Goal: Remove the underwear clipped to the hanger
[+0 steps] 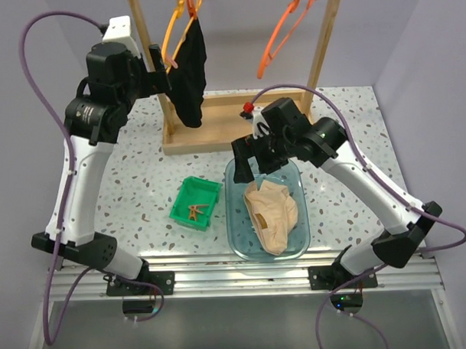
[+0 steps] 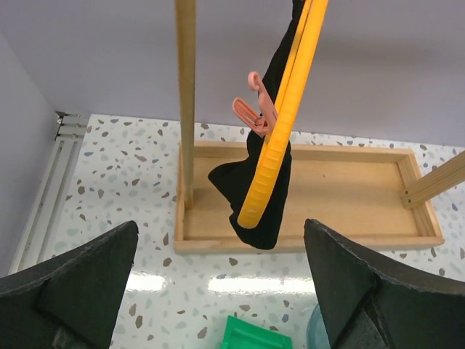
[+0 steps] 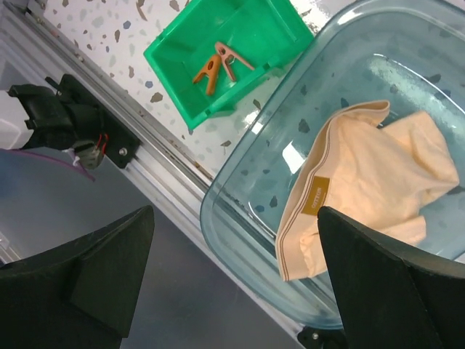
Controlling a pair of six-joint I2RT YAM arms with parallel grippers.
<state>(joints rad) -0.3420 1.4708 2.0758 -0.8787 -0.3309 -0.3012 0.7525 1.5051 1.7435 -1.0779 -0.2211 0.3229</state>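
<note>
Left of the rack post [image 2: 186, 94] the air is open; right of it, the yellow hanger [image 2: 280, 145] and black underwear [image 2: 243, 190] block the way.

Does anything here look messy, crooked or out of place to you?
Nothing is spilled or broken. The black underwear hangs bunched on a steeply tilted yellow hanger, with one pink clip showing. The beige underwear lies crumpled in the clear tub.
</note>
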